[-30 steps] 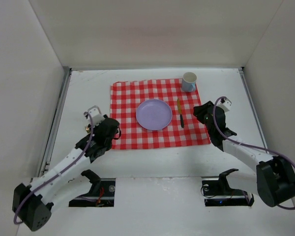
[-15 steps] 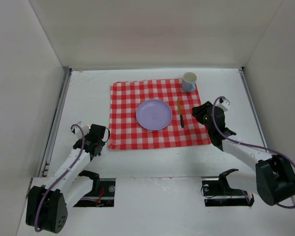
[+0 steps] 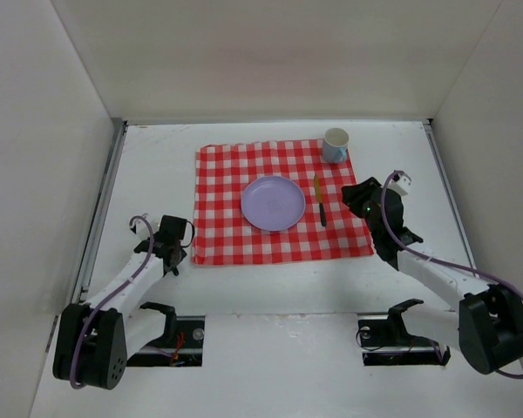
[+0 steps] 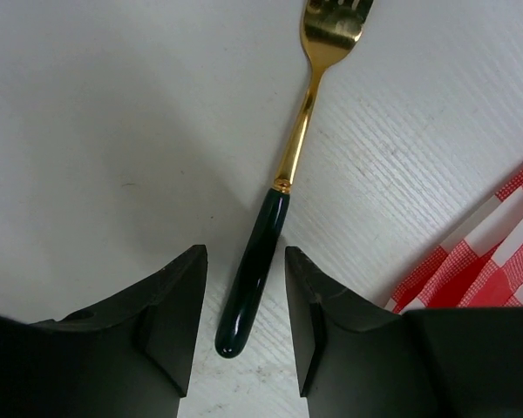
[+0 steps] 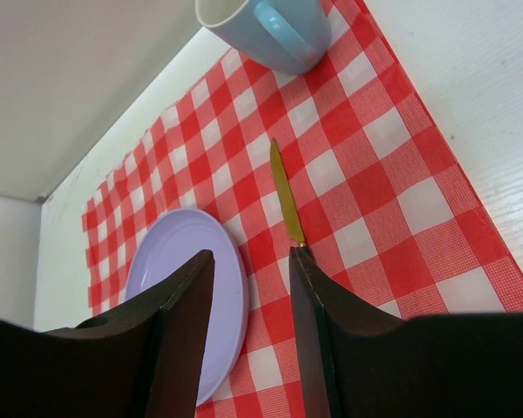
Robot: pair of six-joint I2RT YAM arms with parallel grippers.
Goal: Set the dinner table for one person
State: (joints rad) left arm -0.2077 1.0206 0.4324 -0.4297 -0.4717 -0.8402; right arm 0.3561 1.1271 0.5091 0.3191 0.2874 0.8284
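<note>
1. Beside the checked cloth's near-left corner, the left pincer has drawn back off the cloth edge. It now hangs over a fork on the bare tabletop, jaws open astride the dark handle, gripping nothing.
2. Right pincer has barely moved; it is open and empty. Plate, knife and mug sit on the cloth — the fork looks like the last piece.
3. Free cloth lies left of the plate — the upright left panel stands near.
</note>
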